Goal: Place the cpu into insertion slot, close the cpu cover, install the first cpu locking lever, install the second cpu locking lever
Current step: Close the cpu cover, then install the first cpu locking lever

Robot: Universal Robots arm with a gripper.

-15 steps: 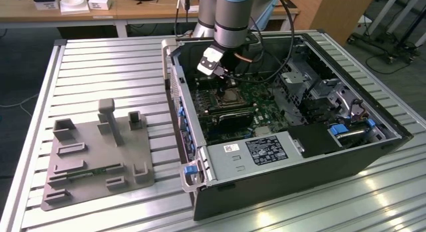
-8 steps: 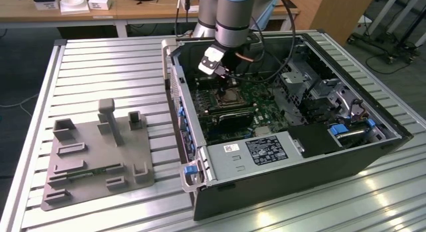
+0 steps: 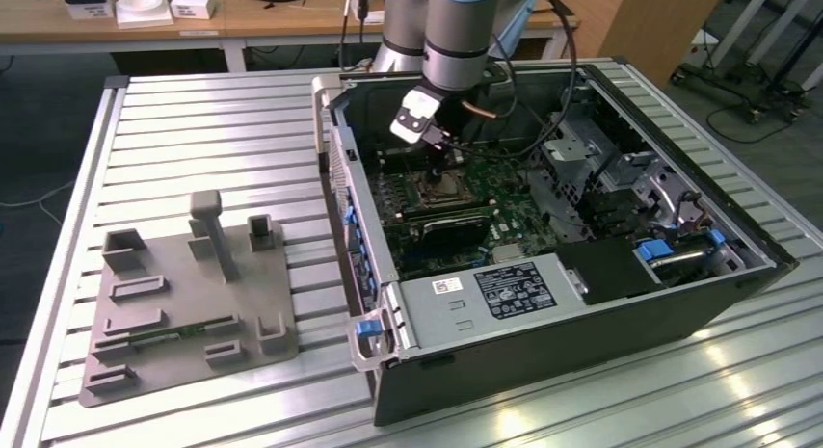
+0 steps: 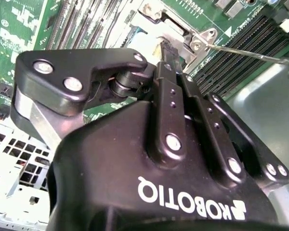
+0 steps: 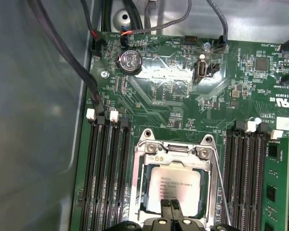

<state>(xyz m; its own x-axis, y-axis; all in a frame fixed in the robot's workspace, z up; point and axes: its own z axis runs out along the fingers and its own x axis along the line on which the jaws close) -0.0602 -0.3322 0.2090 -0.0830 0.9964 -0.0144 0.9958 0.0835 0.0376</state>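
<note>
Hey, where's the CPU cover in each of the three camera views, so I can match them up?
Exterior view: the cpu cover lies flat inside the open computer case, under the gripper.
Second wrist view: silvery plate just beyond the gripper.
First wrist view: metal frame around the pale cpu.
Shared landmark: the gripper, tip over the cover.

arm (image 3: 457,34): grey round tube sections, pale blue cap (image 3: 521,29) at one joint. White block (image 3: 414,116) at the wrist, looks like plastic, hard to tell from here. Black cable (image 3: 514,87) loops alongside. jaws: matte black housing (image 4: 135,192) with white lettering, black link bars (image 4: 171,110), silver screw heads (image 4: 173,142), bare metal side plate (image 4: 31,113).
</note>
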